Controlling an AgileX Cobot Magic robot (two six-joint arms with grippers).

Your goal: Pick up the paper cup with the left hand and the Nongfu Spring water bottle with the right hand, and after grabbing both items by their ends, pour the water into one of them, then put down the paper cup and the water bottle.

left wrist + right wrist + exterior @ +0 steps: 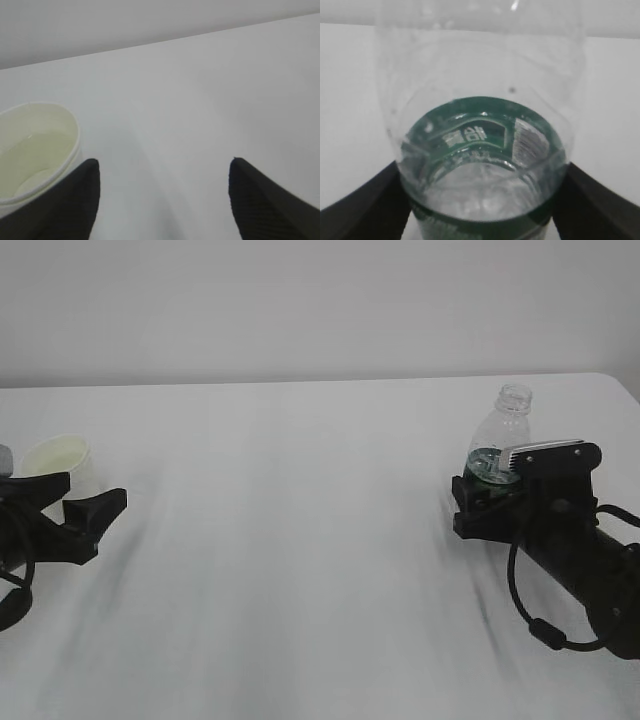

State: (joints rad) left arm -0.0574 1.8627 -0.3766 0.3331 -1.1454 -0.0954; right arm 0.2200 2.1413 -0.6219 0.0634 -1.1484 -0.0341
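The paper cup (35, 150) is standing upright at the table's (300, 540) left edge, water (37, 162) lying in its bottom. The left gripper (162, 200) is sitting low with jaws spread wide, its left finger (70, 205) just beside the cup wall, gripping nothing. The Nongfu Spring water bottle (500, 445) is standing upright on the right between the right gripper's (480, 200) fingers; whether they are gripping it cannot be told.

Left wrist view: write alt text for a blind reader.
A white paper cup holding a little water stands on a white table at lower left, beside the left finger of the open left gripper.
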